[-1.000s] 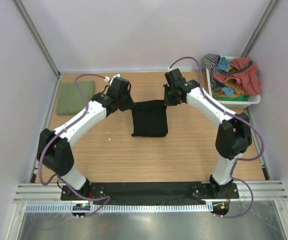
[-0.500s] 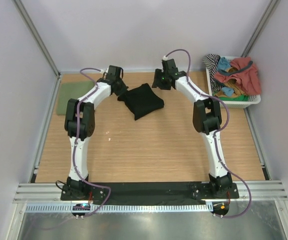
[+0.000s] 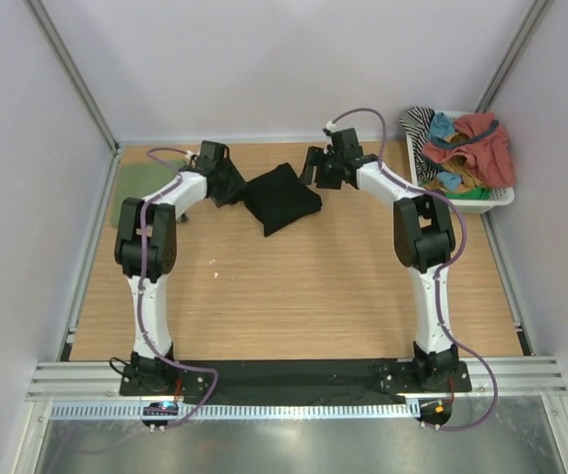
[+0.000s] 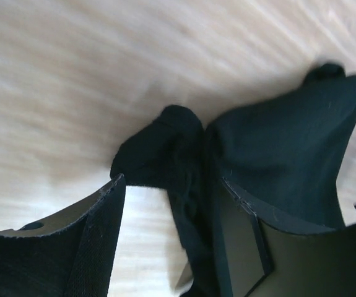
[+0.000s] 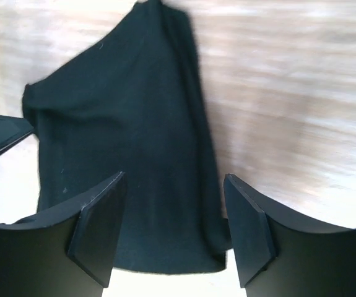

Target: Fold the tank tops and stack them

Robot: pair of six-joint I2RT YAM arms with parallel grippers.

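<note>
The black tank top (image 3: 281, 197) lies folded and turned askew on the wooden table (image 3: 293, 286) near the back. My left gripper (image 3: 230, 186) is at its left corner, jaws open; in the left wrist view a bunched corner of the black tank top (image 4: 184, 154) runs between the fingers (image 4: 103, 235) beside the right one, ungripped. My right gripper (image 3: 313, 170) is at the top's right edge, open, and the black tank top (image 5: 128, 142) lies flat under its spread fingers (image 5: 249, 229). The olive green tank top (image 3: 125, 197) lies folded at the far left, partly behind my left arm.
A white basket (image 3: 501, 196) at the back right holds red, teal and striped garments (image 3: 466, 143). White walls and metal posts close in the table on three sides. Both arms stretch far toward the back.
Both grippers carried the black top toward the back, where it turned askew, then opened and let it go. The arms now reach further out.
</note>
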